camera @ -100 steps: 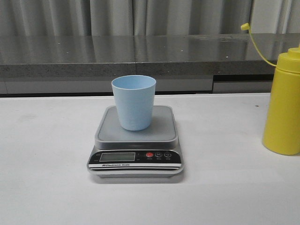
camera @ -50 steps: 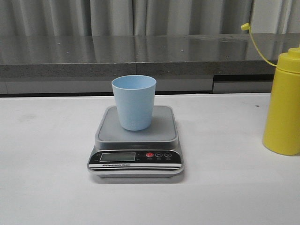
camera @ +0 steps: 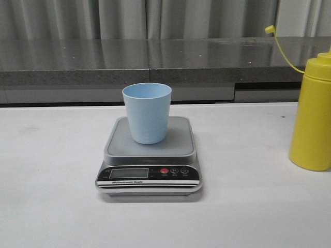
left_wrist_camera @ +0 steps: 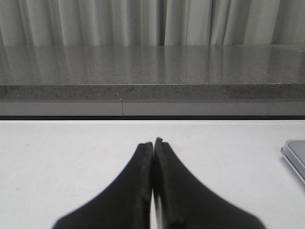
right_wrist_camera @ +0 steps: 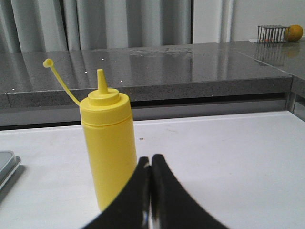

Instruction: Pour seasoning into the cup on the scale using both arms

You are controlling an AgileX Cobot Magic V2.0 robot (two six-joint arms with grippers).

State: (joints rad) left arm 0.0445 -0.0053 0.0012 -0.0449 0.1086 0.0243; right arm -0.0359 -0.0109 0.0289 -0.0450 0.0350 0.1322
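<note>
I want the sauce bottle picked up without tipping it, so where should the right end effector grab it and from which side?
Probably the straight middle of the yellow bottle, coming in level from the front, where the right end effector already faces it. The bottle stands upright, its wall is smooth and round, and the shoulder narrows to a nozzle with the cap hanging off a thin strap. The end effector is shut, so it must open first.

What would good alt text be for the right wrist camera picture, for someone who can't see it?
A tall yellow plastic squeeze bottle with a pointed nozzle stands upright on a white table, its thin tethered cap hanging open to one side. The black right gripper, jaws closed and empty, sits just in front of it.
</note>
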